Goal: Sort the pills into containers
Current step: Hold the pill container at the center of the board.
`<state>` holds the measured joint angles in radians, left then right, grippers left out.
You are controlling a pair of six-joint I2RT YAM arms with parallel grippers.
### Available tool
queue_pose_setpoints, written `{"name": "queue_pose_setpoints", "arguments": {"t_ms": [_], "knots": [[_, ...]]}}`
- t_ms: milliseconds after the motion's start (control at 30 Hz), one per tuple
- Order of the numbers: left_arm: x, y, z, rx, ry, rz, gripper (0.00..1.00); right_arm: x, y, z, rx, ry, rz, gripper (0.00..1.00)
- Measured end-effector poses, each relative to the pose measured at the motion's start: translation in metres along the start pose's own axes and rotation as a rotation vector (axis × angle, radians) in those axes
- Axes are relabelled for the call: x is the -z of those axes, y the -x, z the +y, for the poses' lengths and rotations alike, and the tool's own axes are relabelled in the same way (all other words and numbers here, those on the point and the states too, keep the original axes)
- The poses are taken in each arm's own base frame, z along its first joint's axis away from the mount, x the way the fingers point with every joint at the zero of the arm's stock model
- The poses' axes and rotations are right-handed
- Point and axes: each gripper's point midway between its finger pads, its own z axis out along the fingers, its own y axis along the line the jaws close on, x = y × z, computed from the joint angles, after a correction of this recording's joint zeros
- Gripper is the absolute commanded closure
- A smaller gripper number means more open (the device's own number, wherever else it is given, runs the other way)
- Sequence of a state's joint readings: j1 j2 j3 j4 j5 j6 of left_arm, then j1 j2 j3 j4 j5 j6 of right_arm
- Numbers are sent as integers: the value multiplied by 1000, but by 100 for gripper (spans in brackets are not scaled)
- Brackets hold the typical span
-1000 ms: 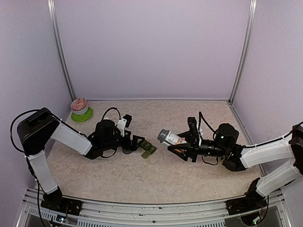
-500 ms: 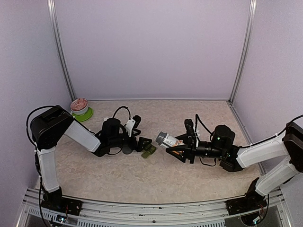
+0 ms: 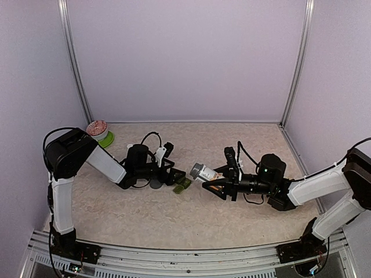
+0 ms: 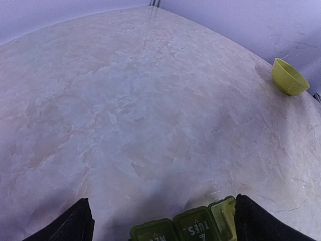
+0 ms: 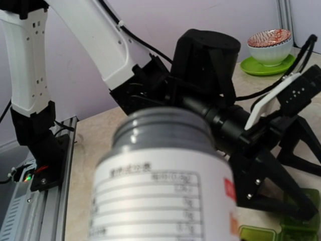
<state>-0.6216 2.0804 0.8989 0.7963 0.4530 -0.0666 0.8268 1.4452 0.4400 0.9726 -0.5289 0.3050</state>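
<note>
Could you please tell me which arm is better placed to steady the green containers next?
Left, I would judge: the open left fingers flank the green containers on both sides, while the right fingers are occupied, shut on the pill bottle.

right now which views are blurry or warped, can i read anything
Right wrist view: the pill bottle sits too close, its label print soft and unreadable. Left wrist view: wide-lens bulge bends the table, yet TUES reads on the containers. Top external view: even light, faint shadows.
</note>
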Motion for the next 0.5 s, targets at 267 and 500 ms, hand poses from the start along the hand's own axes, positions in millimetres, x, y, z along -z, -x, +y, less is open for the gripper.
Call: {"name": "queue_pose_setpoints", "arguments": {"t_ms": [267, 500], "knots": [[-3, -11, 0, 30, -8, 19, 6, -2, -7, -3, -13, -6, 17, 84], [-5, -15, 0, 41, -5, 16, 6, -6, -20, -11, -38, -26, 43, 85]]}}
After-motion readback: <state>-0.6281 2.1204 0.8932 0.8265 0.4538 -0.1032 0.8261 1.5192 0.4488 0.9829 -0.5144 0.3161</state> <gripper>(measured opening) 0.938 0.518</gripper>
